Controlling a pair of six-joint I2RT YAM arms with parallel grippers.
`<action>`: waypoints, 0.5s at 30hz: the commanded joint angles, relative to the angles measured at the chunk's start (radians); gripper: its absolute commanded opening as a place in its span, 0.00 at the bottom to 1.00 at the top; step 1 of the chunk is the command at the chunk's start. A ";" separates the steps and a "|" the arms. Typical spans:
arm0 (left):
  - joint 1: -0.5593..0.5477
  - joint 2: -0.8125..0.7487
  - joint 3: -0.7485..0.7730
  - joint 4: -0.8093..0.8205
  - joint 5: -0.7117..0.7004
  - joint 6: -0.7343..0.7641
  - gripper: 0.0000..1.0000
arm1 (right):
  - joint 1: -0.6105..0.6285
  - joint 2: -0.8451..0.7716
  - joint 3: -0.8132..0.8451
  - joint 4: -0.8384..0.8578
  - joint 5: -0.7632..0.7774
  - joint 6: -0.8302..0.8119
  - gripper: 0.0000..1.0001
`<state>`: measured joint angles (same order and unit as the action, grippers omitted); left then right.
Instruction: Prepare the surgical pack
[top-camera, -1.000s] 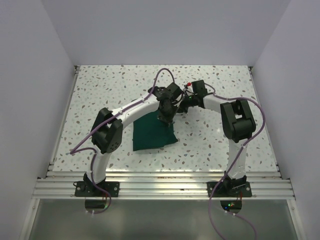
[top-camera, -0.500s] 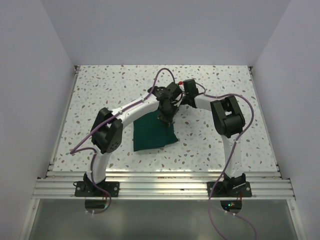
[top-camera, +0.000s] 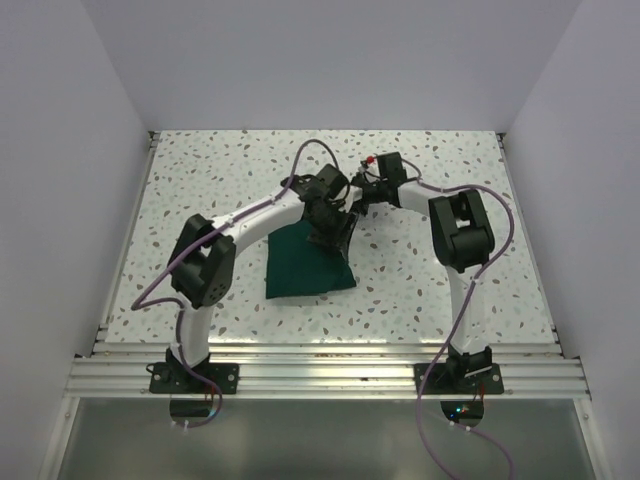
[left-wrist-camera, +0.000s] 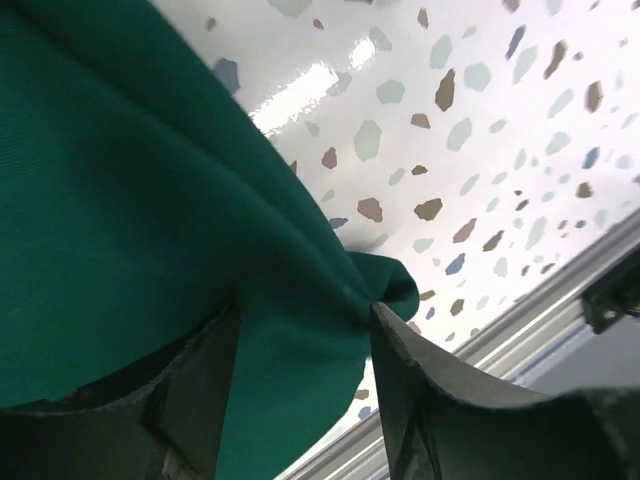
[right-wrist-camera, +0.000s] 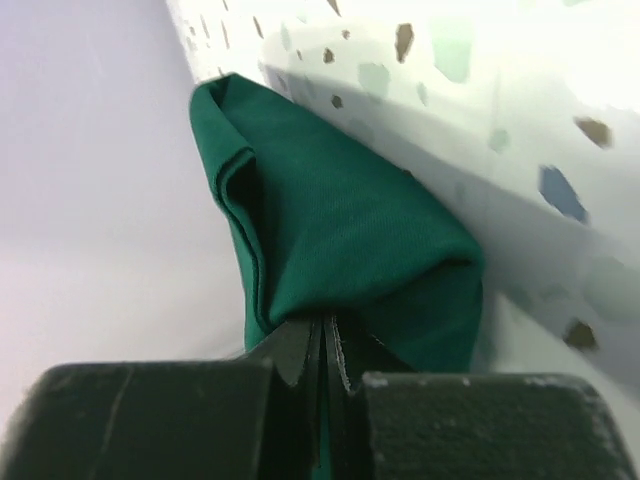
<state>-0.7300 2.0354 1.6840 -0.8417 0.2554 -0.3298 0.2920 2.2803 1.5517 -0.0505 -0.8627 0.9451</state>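
Top external: L arm (top-camera: 250, 222), R arm (top-camera: 460, 230) arched toward surgical pack (top-camera: 300, 268).

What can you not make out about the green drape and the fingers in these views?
Top view: the surgical pack's far edge and its gripped spots, hidden under the arms.
Left wrist view: whether the left fingers actually clamp the fabric filling their gap; the pack runs off the frame's left edge.
Right wrist view: the fold pinched inside the shut right fingers, hidden by them.
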 joint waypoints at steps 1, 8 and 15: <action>0.113 -0.153 -0.021 0.090 0.105 -0.032 0.59 | -0.028 -0.099 -0.016 -0.199 0.051 -0.161 0.00; 0.254 -0.141 0.091 0.142 0.200 -0.066 0.49 | -0.028 -0.243 -0.051 -0.417 0.117 -0.313 0.07; 0.279 0.028 0.210 0.185 0.307 -0.115 0.29 | -0.021 -0.347 -0.129 -0.398 0.047 -0.339 0.04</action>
<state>-0.4465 1.9850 1.8488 -0.7063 0.4660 -0.4099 0.2626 2.0079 1.4677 -0.4335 -0.7563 0.6403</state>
